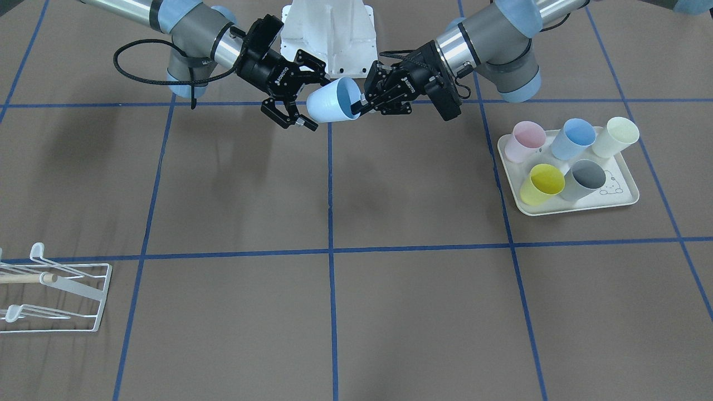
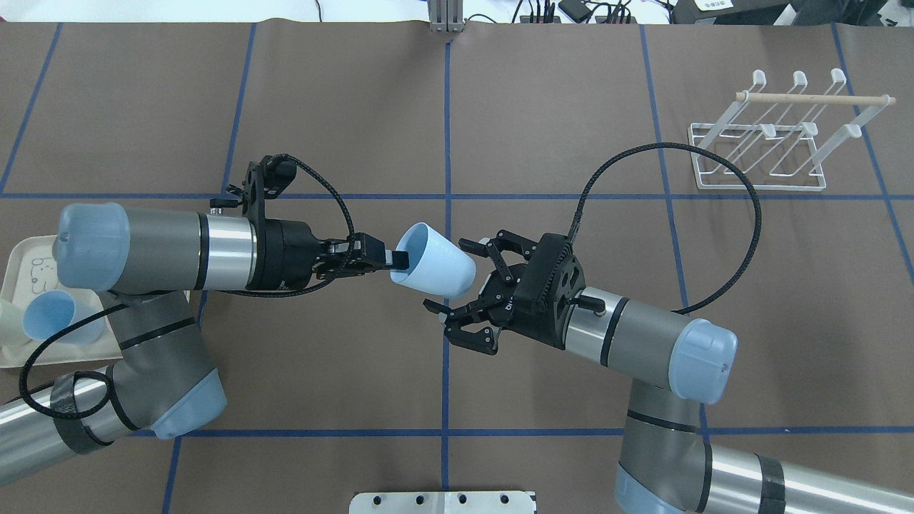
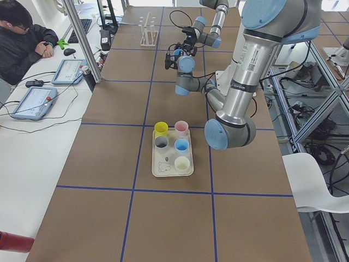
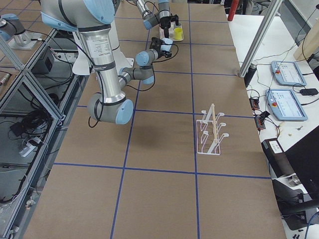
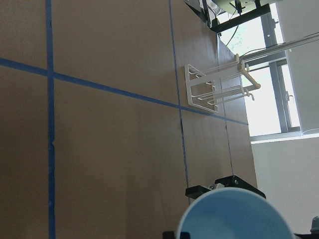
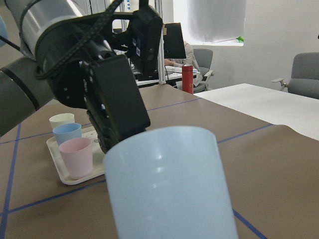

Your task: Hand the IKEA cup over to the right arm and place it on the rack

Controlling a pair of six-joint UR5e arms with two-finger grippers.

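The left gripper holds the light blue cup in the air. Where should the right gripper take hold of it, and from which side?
Grip the outer wall near the closed base, coming from the base end. The cup lies nearly sideways, with its narrower base toward the right gripper, which is open. The left gripper pinches the rim, so that end is already taken.

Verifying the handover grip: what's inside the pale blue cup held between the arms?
One finger of the left end effector reaches inside the rim of the cup; the visible inner wall is otherwise bare. The cup's bottom is hidden.
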